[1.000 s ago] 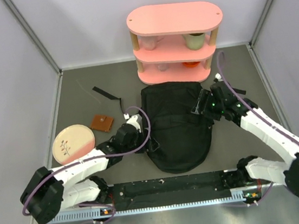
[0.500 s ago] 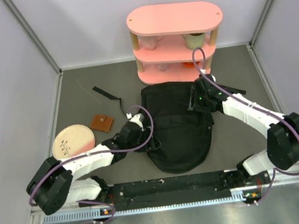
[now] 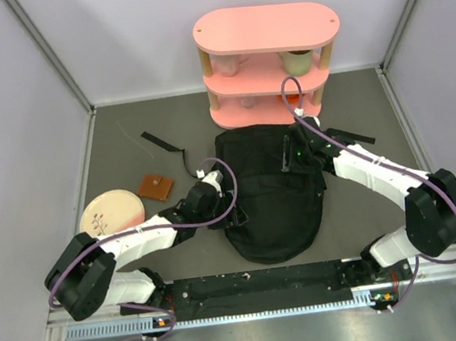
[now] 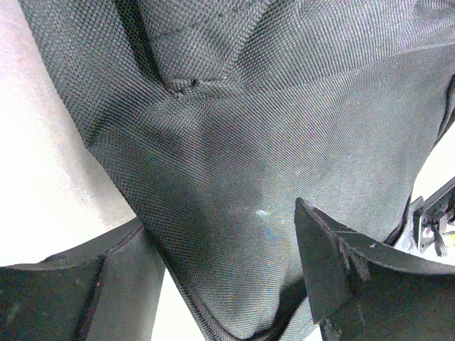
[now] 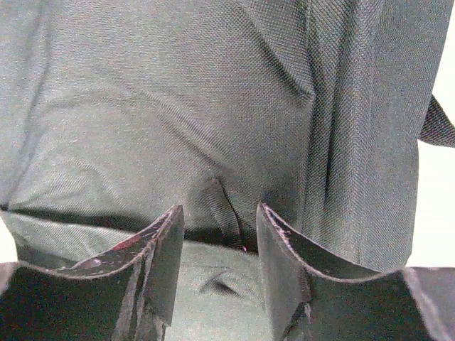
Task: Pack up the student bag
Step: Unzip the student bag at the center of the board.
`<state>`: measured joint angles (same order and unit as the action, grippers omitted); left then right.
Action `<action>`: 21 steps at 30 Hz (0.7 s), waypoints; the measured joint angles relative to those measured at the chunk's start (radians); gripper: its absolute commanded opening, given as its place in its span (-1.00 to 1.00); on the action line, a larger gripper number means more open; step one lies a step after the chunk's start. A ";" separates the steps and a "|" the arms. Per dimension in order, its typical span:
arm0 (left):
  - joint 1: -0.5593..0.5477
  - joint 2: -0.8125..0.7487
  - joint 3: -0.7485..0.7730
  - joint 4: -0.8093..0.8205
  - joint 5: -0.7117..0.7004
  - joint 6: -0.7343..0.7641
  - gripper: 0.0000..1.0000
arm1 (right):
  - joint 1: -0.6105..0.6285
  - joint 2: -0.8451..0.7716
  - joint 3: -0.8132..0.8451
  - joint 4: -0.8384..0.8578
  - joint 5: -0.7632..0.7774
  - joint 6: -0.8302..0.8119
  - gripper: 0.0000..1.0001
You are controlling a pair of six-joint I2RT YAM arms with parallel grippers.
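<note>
The student bag (image 3: 268, 195) is a floppy black fabric backpack lying flat in the middle of the table, in front of the shelf. My left gripper (image 3: 221, 210) is at the bag's left edge. In the left wrist view it (image 4: 220, 284) is open, with a fold of the bag's fabric (image 4: 234, 213) between the jaws and a gap on each side. My right gripper (image 3: 295, 156) is over the bag's upper right part. In the right wrist view it (image 5: 220, 263) is open just above the fabric, with a small fabric tab (image 5: 226, 213) ahead between the fingertips.
A pink three-tier shelf (image 3: 265, 29) stands behind the bag and holds a cup (image 3: 298, 60) and other small items. A pink plate (image 3: 104, 212) and a brown square item (image 3: 156, 187) lie at the left. A black strap (image 3: 162, 141) lies at the back left.
My right gripper has moved left and back, staying over the bag's upper right part. My left gripper has stayed at the bag's left edge.
</note>
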<state>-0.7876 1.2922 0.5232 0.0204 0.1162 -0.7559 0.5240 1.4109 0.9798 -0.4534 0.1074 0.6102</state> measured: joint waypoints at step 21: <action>0.000 0.000 -0.002 0.003 0.000 -0.001 0.21 | 0.038 0.069 0.011 -0.023 0.108 -0.016 -1.00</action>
<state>-0.7876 1.2919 0.5209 0.0231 0.1162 -0.7570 0.5617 1.4796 0.9909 -0.4767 0.2150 0.5945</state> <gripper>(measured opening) 0.685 0.008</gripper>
